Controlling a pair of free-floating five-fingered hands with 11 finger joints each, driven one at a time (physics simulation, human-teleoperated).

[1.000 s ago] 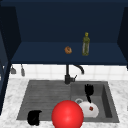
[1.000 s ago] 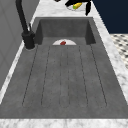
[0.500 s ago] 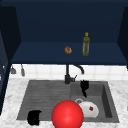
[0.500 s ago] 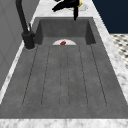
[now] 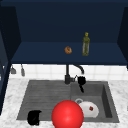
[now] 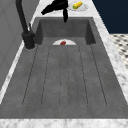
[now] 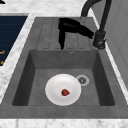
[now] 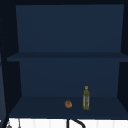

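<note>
Plate (image 7: 63, 89), white with a small red bit on it, lies on the basin floor beside the drain, while the right hand (image 5: 81, 80), fingers straight and pointing down, has drifted above it toward the faucet (image 5: 67, 75); the left hand (image 5: 34, 117) hangs idle.

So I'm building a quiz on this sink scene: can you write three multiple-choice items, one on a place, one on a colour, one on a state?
1. Where is the white plate?
A on the shelf
B in the basin
C on the drainboard

2. What colour is the ball?
A red
B green
C white

3. How is the right hand?
A gripping the bottle
B holding the plate
C holding nothing, by the tap

Answers:
1 B, it lies on the basin floor beside the drain.
2 A, it shows bright red in the front view.
3 C, it hangs above the basin, apart from everything.
</note>
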